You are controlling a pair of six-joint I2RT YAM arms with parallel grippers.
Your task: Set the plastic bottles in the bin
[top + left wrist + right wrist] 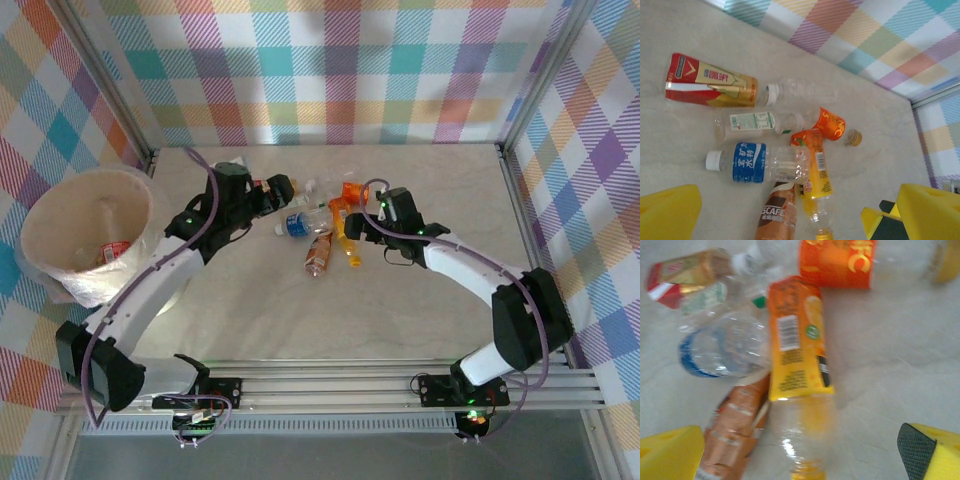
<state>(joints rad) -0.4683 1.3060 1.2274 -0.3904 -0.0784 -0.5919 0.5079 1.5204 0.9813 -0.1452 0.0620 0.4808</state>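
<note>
Left end effector [795, 215] and right end effector [800, 452], each agape, by plastic bottles [757, 162]; overhead, bin [60, 220] at left.

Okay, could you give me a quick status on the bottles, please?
Left gripper open, right gripper open, both empty. Bottles heaped mid-table under them, red-labelled one in the bin. Nothing in the way.

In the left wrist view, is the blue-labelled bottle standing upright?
No, the blue-labelled bottle lies on its side on the table, its white cap pointing left.

glossy clear plastic bottles [760, 163]; matt smooth table [400, 300]
</note>
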